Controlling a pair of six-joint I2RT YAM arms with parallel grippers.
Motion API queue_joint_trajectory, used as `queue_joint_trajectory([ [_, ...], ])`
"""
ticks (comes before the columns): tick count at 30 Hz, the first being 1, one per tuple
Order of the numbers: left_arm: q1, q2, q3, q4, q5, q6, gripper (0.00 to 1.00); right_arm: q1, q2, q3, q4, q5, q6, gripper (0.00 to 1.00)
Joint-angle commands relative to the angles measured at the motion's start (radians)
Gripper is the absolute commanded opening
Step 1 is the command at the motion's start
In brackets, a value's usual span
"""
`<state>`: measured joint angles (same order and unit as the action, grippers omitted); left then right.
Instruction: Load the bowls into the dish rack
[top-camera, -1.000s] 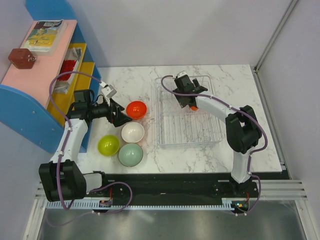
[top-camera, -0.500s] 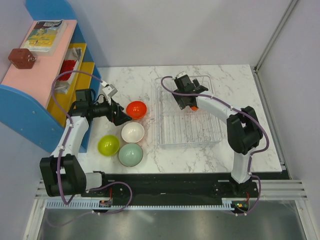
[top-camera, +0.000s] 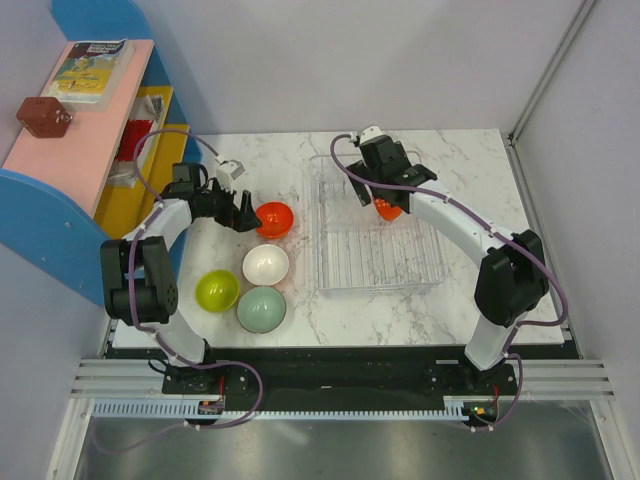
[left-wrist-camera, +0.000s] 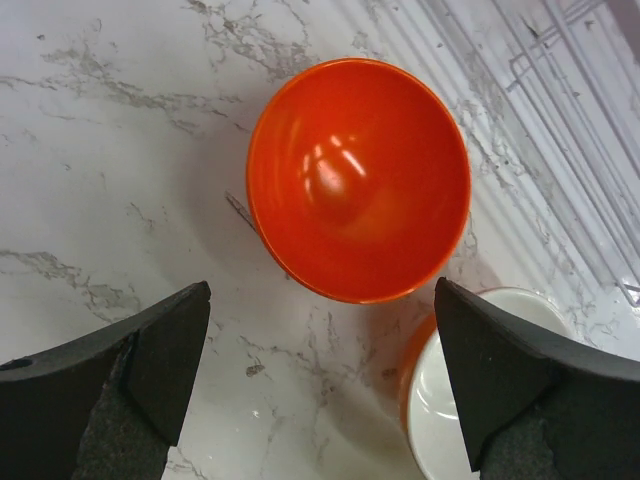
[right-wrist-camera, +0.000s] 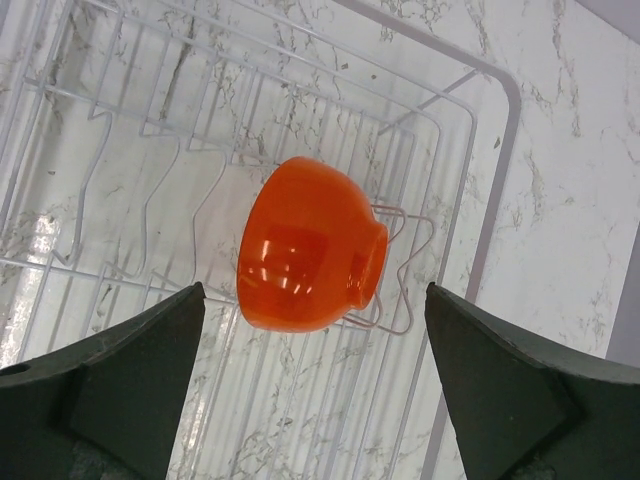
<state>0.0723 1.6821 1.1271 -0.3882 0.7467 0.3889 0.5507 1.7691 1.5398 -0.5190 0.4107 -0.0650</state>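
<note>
Glossy red-orange bowl (right-wrist-camera: 300, 250) seemingly leans in rack (top-camera: 370, 262).

Red-orange: loose bowl (left-wrist-camera: 358, 178), racked bowl (right-wrist-camera: 305, 258); lime bowl (top-camera: 217, 289), grey-green bowl (top-camera: 261, 309), white-inside bowl (top-camera: 266, 264); marble tabletop (top-camera: 465, 165) white, grey-veined.

table: white marble-veined top (top-camera: 270, 160)
walls: plain pale grey (top-camera: 350, 60), far side and right
corner post: thin metal strip (top-camera: 552, 68), far right
shelf unit: blue sides, pink top, yellow trays (top-camera: 60, 160), far left beside the table
shelf top: a yellow-covered book (top-camera: 88, 68), a dark red object (top-camera: 43, 115)
near edge: metal rails (top-camera: 330, 385), then a grey metal sheet (top-camera: 330, 450)
light: soft, even, faint shadows
</note>
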Motion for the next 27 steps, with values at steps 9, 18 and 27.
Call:
queue_joint_trajectory([
  [9, -0.118, 0.169, 0.165, 0.061, -0.219, -0.059, 1.00, -0.017, -0.063, 0.019, 0.005, -0.056, 0.001, 0.98],
  [18, -0.149, 0.212, 0.161, 0.060, -0.279, -0.058, 0.77, -0.026, -0.085, 0.013, 0.010, -0.079, 0.019, 0.98],
  [27, -0.155, 0.218, 0.169, 0.060, -0.273, -0.064, 0.27, -0.031, -0.088, 0.009, 0.011, -0.099, 0.031, 0.98],
])
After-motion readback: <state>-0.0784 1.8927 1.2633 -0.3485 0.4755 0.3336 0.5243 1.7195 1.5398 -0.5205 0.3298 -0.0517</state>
